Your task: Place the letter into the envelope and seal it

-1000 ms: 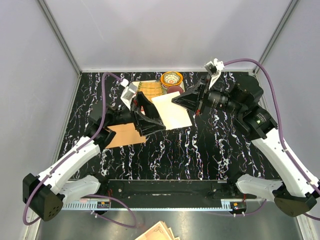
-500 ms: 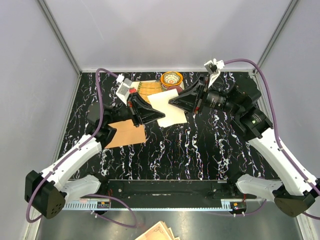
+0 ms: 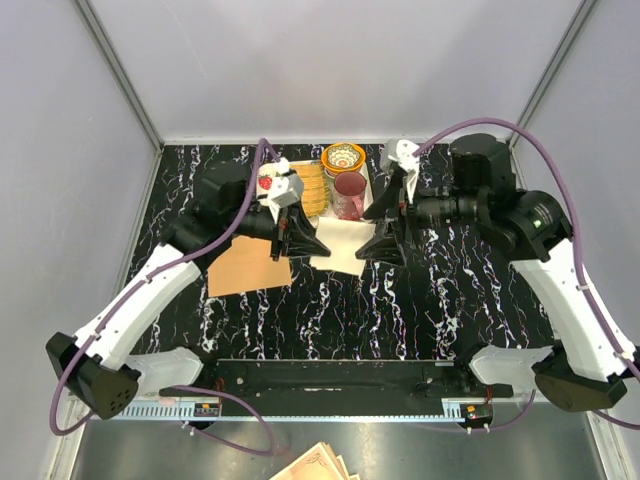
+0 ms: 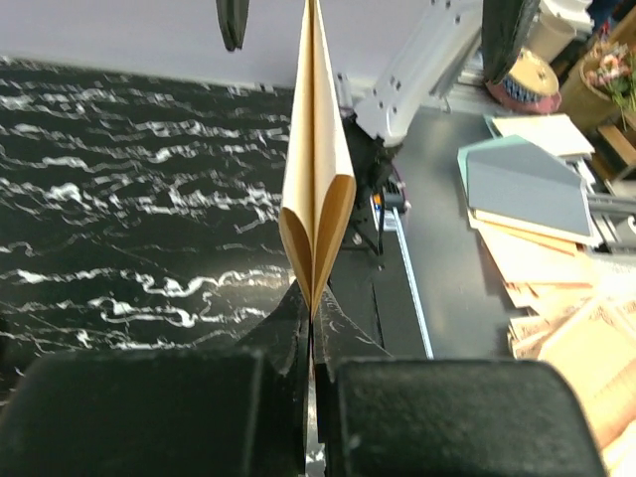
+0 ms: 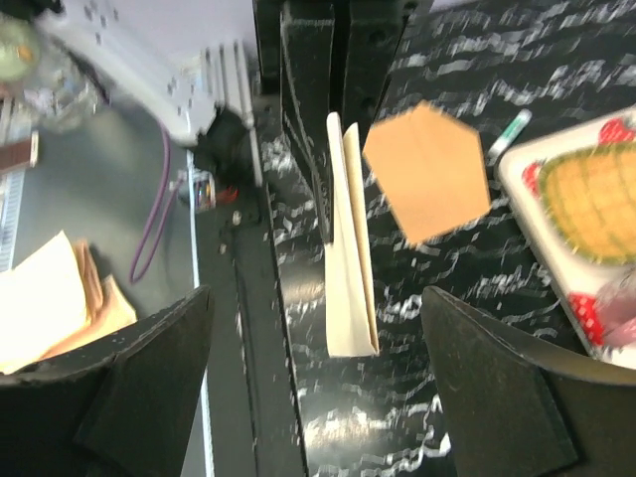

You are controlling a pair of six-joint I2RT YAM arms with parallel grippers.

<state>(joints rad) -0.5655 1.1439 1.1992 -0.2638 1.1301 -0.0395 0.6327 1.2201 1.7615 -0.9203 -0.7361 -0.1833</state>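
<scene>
folded pale beige paper letter (image 4: 316,189) pinched in left hand (image 4: 311,310); right hand (image 3: 384,230) wide, empty. next, likely: insert into flat orange-tan kraft envelope (image 3: 248,270).

Desk (image 3: 400,310): black, white marble veins. Letter (image 3: 345,258): pale cream, plain; looks tan-beige edge-on in left wrist view. Envelope (image 3: 245,272), 9 o'clock of letter: orange-tan kraft, plain. Bowl (image 3: 343,157), 12 o'clock of desk: orange-yellow, patterned inside. Cup (image 3: 349,195): dark pink-red. Tray (image 5: 571,278): white, red strawberry spots, yellow lattice oval with green edge. Cables (image 3: 480,123): purple. Arms (image 3: 150,300): white links, black joints. Left fingers (image 4: 288,338), right fingers (image 5: 139,388): black. Paper stack (image 3: 315,465), 6 o'clock: beige, ornate brown edging. Walls (image 3: 350,70): pale grey.
</scene>
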